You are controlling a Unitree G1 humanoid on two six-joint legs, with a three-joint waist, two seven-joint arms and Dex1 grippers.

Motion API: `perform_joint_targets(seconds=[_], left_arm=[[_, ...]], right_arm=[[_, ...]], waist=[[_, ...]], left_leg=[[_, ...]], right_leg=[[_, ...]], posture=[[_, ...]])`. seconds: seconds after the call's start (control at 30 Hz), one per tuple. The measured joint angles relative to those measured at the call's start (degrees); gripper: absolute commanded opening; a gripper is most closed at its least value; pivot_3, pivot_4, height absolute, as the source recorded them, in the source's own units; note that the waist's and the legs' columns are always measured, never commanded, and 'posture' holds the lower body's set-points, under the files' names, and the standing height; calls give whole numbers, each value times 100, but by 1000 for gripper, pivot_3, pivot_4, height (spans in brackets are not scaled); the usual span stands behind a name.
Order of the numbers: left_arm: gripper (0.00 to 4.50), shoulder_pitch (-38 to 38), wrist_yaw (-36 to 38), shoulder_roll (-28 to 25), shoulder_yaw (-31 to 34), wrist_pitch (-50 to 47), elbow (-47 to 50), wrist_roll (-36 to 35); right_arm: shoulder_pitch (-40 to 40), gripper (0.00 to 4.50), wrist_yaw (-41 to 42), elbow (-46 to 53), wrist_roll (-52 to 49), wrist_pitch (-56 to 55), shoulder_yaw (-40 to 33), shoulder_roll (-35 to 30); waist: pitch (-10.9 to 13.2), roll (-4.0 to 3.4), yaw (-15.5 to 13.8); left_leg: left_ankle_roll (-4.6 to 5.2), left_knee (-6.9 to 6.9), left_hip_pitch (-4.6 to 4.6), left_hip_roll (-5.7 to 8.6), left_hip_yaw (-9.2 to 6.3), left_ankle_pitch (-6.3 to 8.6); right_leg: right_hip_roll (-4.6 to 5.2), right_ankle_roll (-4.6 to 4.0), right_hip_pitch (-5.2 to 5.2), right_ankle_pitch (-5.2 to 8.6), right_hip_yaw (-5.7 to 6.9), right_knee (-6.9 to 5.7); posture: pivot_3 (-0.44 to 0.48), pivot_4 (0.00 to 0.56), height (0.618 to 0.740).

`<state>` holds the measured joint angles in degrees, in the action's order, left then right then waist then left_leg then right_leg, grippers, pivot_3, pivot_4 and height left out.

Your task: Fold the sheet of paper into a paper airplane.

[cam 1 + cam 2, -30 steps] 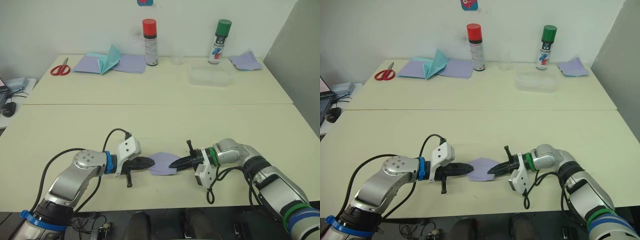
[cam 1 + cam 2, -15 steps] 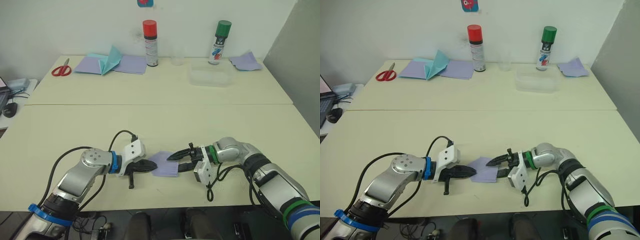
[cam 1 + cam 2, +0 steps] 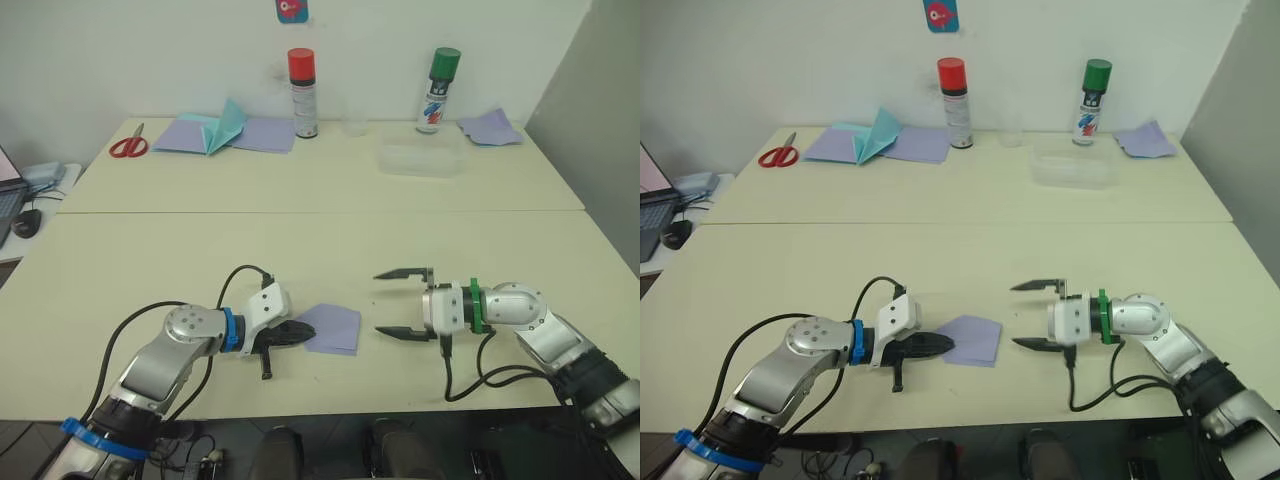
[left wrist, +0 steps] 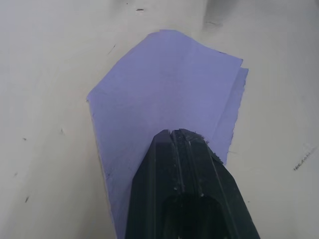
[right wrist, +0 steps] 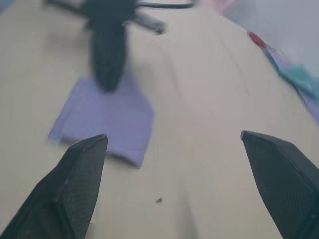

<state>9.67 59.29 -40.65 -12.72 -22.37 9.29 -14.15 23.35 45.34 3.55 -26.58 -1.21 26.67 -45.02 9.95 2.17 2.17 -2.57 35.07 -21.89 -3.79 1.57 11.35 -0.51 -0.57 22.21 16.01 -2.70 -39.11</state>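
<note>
The sheet of paper [image 3: 334,328] is a folded lavender five-sided piece lying flat near the table's front edge. My left gripper [image 3: 307,331] is shut, and its black tips rest on the sheet's left edge. In the left wrist view the closed fingers [image 4: 175,149] lie on top of the sheet [image 4: 164,89]. I cannot tell whether they pinch a layer. My right gripper [image 3: 378,303] stands wide open a short way to the right of the sheet, holding nothing. The right wrist view has the sheet [image 5: 107,117] beyond its spread fingertips [image 5: 89,154].
Along the back of the far table stand a red-capped spray can [image 3: 301,92] and a green-capped can [image 3: 438,88]. There too are a clear container [image 3: 420,157], red scissors [image 3: 127,146], a teal paper plane on lavender sheets [image 3: 225,125] and a lavender scrap [image 3: 490,126].
My right gripper opened wide, let go of the sheet and drew back to the right. The sheet now lies flat. The left gripper stays shut at its left edge.
</note>
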Motion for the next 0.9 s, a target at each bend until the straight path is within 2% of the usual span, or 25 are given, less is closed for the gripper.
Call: perform_joint_targets(seconds=[0.07, 0.17, 0.33, 0.53, 0.63, 0.9], left_arm=[[0, -110, -12, -74, 87, -4, 68, -2], [0, -246, -43, -93, 204, -3, 140, -22], [0, -387, -105, -110, 231, -9, 267, -30], [0, -457, -125, -112, 305, -98, 375, -67], [0, -505, -148, -112, 341, -113, 425, -90], [0, -607, -279, -111, 357, -192, 513, -93]], right_arm=[[-11, 4459, -470, 537, -1111, 1994, -287, -12], [29, 4459, -1277, 722, -2602, 4380, -803, 189], [234, 4459, -2501, 299, -4220, 6793, -1631, 774], [510, 4459, -3727, -433, -5257, 7998, -2250, 1585], [608, 4459, -4151, -656, -5420, 8241, -2424, 1938], [916, 4459, -4989, -1393, -5583, 8514, -2901, 2730]], waist=[[0, 0, 1], [-1, 2, -4], [-1, 2, 5], [-3, -2, 16], [-16, -4, 17], [-32, -6, 63]], left_leg=[[0, 0, 0, -1, 0, 0], [0, 0, -5, 3, 3, 0], [1, -7, -21, 11, 10, 2], [2, -12, -70, 10, 11, 2], [2, -11, -104, 10, 16, 2], [3, -11, -102, 9, 16, 1]], right_leg=[[0, -5, 1, 3, 0, 3], [2, -27, 3, 16, -5, 12], [3, -12, 15, 9, -15, 22], [-18, 0, 53, 3, -2, 26], [-28, 5, 94, 0, -5, 20], [-36, 8, 97, -2, -5, 20]], posture=[[0, 150, 740], [0, 150, 740], [0, 150, 740], [0, 150, 740], [0, 150, 740], [0, 150, 740]])
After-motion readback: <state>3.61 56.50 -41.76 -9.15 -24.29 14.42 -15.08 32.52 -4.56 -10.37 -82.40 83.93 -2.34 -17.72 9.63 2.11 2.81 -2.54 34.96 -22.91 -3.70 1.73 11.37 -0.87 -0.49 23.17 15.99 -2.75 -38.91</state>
